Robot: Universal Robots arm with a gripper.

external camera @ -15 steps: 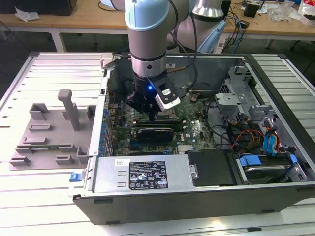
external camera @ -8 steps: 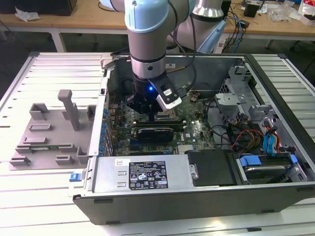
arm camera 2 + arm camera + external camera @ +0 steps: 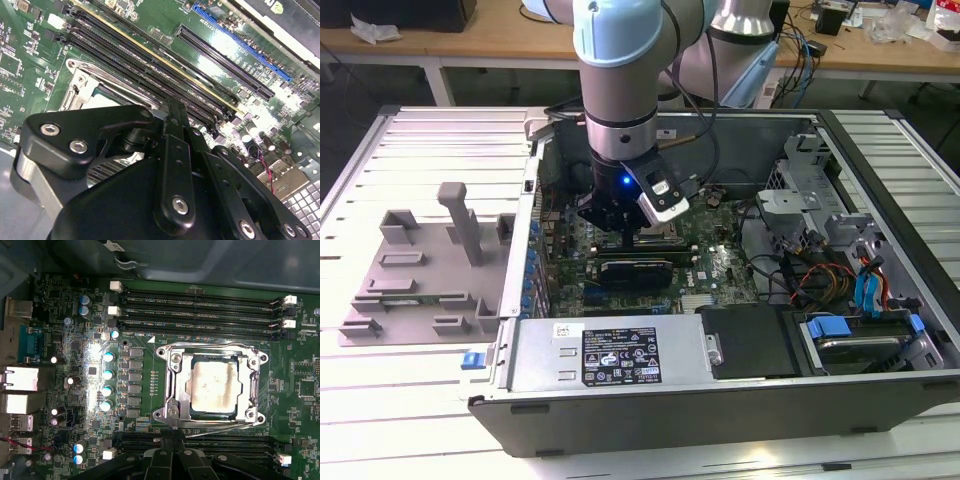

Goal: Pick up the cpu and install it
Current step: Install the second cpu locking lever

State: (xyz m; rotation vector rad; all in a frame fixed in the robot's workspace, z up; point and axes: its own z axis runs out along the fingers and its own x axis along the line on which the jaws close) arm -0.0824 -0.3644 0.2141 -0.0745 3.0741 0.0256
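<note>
The cpu (image 3: 215, 387), a small square chip with a pale silvery top, lies flat in the socket frame (image 3: 172, 385) on the green motherboard (image 3: 80, 355). The frame's metal bracket surrounds it and a thin wire lever (image 3: 220, 427) runs along one side. My gripper (image 3: 173, 436) hangs just over the socket's edge by that lever, its two black fingers (image 3: 162, 452) pressed together with nothing between them. In the exterior view the gripper (image 3: 625, 232) is down inside the open computer case, over the socket frame (image 3: 655, 238). The second wrist view shows the black finger linkages (image 3: 172, 150) above the socket frame (image 3: 80, 90).
Memory slots (image 3: 200, 307) run beside the socket. A long black card (image 3: 635, 270) lies just in front of the gripper, and the power supply (image 3: 610, 355) sits at the case's near wall. Drive bays and cables (image 3: 830, 270) crowd the exterior view's right. A grey tray (image 3: 420, 270) sits outside the case.
</note>
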